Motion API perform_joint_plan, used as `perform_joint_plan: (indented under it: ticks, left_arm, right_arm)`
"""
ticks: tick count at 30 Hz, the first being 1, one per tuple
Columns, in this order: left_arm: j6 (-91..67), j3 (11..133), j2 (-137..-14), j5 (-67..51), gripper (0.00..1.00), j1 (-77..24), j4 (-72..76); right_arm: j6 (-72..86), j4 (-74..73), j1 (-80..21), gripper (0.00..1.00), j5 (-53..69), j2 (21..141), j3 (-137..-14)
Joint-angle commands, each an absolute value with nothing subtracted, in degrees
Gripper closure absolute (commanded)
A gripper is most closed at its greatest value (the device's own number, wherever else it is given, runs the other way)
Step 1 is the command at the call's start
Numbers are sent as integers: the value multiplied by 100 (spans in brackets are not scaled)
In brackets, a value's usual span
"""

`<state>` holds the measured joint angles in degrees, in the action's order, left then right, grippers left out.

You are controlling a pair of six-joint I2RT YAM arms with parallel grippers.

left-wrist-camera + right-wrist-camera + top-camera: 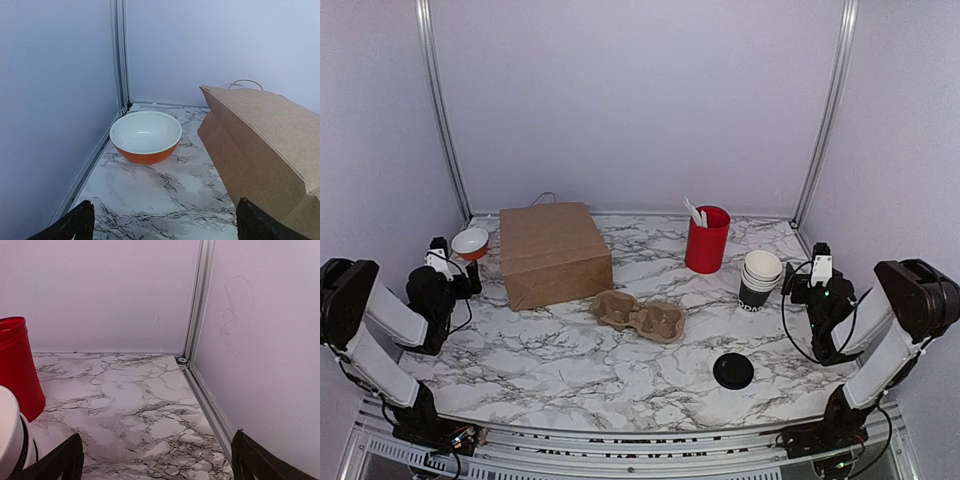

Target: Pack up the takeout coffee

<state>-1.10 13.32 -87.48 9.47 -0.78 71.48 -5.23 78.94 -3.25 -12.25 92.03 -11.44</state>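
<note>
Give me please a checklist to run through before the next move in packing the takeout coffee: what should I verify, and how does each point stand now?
1. Left fingers open and empty: ok.
2. Right fingers open and empty: ok.
3. Black lid lies free, with nothing on it: ok.
4. A cup already closed with that lid: not ok; the stack of cups is lidless.
5. Cup carrier has empty wells: ok.
6. Paper bag has its mouth open: cannot tell; it lies on its side, handle toward the back wall.
</note>
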Motion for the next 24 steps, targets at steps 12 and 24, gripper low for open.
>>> perform_joint_plan:
  ticks: [12,24]
  left_arm:
    - [-212,1450,-8767,556,1,90,7087]
    - [-61,2453,-8304,223,1,83,5038]
  right_arm:
    - [-527,7853,-272,0,-1142,9176,-1279]
    - [-398,7159,-142,0,-1102,8918,-1512]
